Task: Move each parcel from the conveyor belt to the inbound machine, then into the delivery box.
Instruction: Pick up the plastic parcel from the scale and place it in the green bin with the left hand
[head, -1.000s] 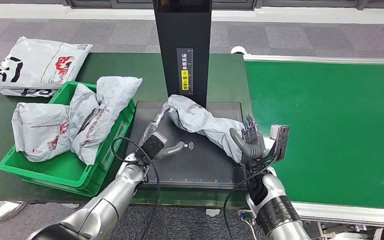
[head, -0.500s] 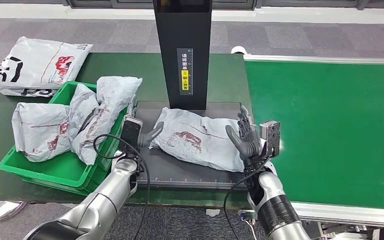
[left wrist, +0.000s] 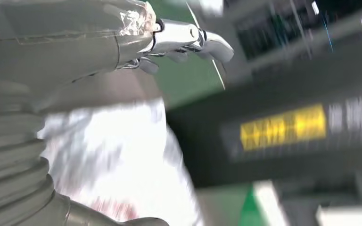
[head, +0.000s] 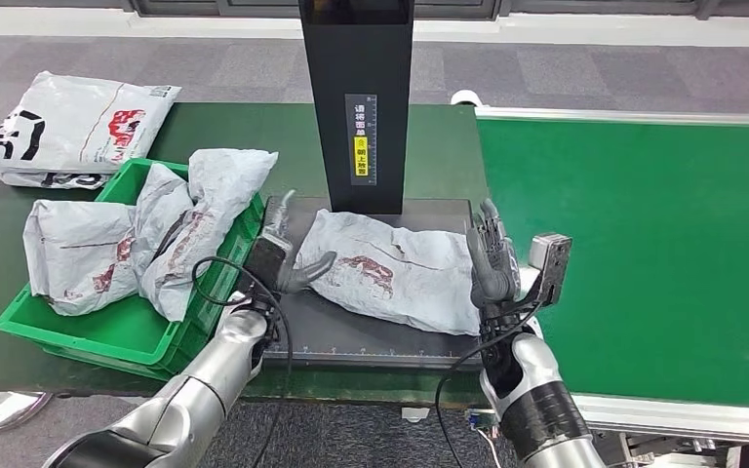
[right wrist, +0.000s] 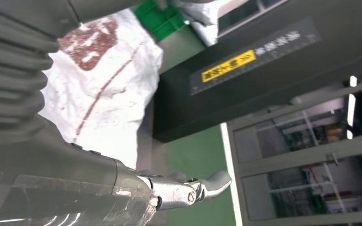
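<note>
Your parcel (head: 390,268) is lying flat on the inbound machine (head: 371,336), a grey poly bag with a red printed logo facing up, too crumpled to read. It sits right between your 2 hands. Your left hand (head: 297,268) is at the bag's near-left corner, fingers spread and holding nothing, thumb just at the bag's edge; you can't tell if it's actually touching. Your right hand (head: 491,263) stands upright at the bag's other end, fingers apart, palm toward the bag, also gripping nothing.

Beyond the hands, the machine's black post (head: 356,97) has a vertical label with white Chinese characters and a yellow patch; I can't read them from here. The right wrist view shows the same yellow strip with a ruler scale beside it.

Out past your left hand is the green delivery box (head: 88,327) with 3 grey parcels (head: 146,239) already in it. Another white bag (head: 68,127) with black and red print lies on the table beyond that. The green conveyor belt (head: 644,244) runs off beside your right hand.
</note>
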Robot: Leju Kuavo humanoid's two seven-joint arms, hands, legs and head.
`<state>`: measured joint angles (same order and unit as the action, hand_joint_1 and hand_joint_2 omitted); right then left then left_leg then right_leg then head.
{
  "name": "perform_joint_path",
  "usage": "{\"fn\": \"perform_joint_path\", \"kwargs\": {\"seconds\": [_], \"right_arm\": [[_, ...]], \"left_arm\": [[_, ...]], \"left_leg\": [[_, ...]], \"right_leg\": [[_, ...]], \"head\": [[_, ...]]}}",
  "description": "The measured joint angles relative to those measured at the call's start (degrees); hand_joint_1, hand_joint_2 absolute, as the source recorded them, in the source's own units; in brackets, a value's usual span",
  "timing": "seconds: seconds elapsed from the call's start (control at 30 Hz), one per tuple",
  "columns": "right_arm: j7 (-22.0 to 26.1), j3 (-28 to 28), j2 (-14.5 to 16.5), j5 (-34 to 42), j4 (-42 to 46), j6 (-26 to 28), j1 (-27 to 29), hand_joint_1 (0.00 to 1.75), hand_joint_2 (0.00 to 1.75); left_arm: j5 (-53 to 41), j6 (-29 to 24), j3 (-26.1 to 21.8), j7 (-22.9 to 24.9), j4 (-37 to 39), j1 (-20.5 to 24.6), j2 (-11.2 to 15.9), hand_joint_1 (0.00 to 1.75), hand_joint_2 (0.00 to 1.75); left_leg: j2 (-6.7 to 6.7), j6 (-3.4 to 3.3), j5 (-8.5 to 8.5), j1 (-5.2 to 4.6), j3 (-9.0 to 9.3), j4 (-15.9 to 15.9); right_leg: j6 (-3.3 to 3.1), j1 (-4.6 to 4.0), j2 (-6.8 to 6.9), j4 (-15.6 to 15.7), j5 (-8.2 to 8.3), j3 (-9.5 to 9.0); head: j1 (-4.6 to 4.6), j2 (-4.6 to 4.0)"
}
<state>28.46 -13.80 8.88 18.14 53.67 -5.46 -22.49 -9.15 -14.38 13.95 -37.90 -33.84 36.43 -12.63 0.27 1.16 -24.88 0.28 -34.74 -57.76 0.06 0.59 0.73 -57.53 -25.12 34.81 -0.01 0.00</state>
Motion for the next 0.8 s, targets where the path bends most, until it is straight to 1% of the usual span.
{"fn": "perform_joint_path", "kwargs": {"seconds": [0.13, 0.23, 0.33, 0.47, 0.53, 0.6, 0.7, 0.8], "right_arm": [[0.2, 0.3, 0.0, 0.5, 1.1, 2.9, -0.6, 0.0, 1.75], [0.2, 0.3, 0.0, -0.6, 2.0, 5.2, -0.6, 0.0, 1.75], [0.1, 0.3, 0.0, -1.4, 2.4, 6.0, -0.8, 0.0, 1.75], [0.1, 0.3, 0.0, -1.5, 2.7, 6.0, -0.8, 0.0, 1.75], [0.1, 0.3, 0.0, -1.6, 2.8, 6.0, -0.8, 0.0, 1.75], [0.1, 0.3, 0.0, -1.7, 2.8, 5.9, -0.8, 0.0, 1.75], [0.2, 0.3, 0.0, -2.1, 2.8, 5.7, -0.7, 0.0, 1.75], [0.2, 0.3, 0.0, -2.3, 3.1, 5.7, -0.3, 0.0, 1.75]], "left_arm": [[-6.3, 1.0, 4.2, 1.8, 1.9, 0.0, 0.0, 0.0, 1.75], [-11.8, 1.9, 7.4, 6.9, 4.1, 0.5, -0.1, 0.0, 1.75], [-15.7, 4.2, 10.6, 11.4, 6.5, 1.3, 0.0, 0.0, 1.75], [-16.9, 5.0, 12.6, 12.9, 8.3, 2.1, 0.1, 0.01, 1.75], [-18.9, 5.1, 13.4, 14.7, 9.0, 2.6, 0.2, 0.89, 1.75], [-22.4, 4.7, 14.7, 17.8, 9.9, 3.4, 0.3, 1.75, 1.75], [-27.0, 3.6, 16.8, 22.5, 11.1, 4.8, 0.5, 1.75, 1.75], [-28.7, 2.1, 17.5, 24.4, 11.8, 5.8, 0.6, 1.75, 1.75]], "left_leg": [[0.01, 0.0, 0.0, 0.0, 0.0, 0.0], [0.01, 0.0, 0.0, 0.0, 0.0, 0.0], [0.01, 0.0, 0.0, 0.0, 0.0, 0.0], [0.0, 0.0, 0.0, 0.01, 0.01, 0.0], [0.0, 0.0, 0.0, 0.01, 0.02, 0.0], [-0.02, 0.0, 0.0, 0.01, 0.05, 0.0], [-0.05, 0.0, 0.0, 0.0, 0.16, 0.0], [-0.02, 0.0, 0.0, 0.0, 0.27, 0.0]], "right_leg": [[0.0, 0.0, 0.0, 0.0, 0.0, 0.0], [0.0, 0.0, -0.01, 0.0, 0.0, 0.01], [0.0, -0.01, 0.0, 0.0, 0.0, 0.0], [0.0, -0.01, 0.0, 0.0, 0.0, -0.01], [0.0, -0.01, 0.01, 0.0, 0.0, -0.03], [0.0, -0.01, 0.02, 0.0, 0.0, -0.07], [0.0, 0.0, 0.04, 0.0, -0.01, -0.21], [0.0, 0.0, 0.02, 0.0, -0.01, -0.28]], "head": [[0.0, 0.0], [0.01, 0.0], [0.0, 0.0], [0.01, 0.0], [0.01, 0.0], [0.01, 0.0], [0.01, 0.0], [0.01, 0.0]]}}
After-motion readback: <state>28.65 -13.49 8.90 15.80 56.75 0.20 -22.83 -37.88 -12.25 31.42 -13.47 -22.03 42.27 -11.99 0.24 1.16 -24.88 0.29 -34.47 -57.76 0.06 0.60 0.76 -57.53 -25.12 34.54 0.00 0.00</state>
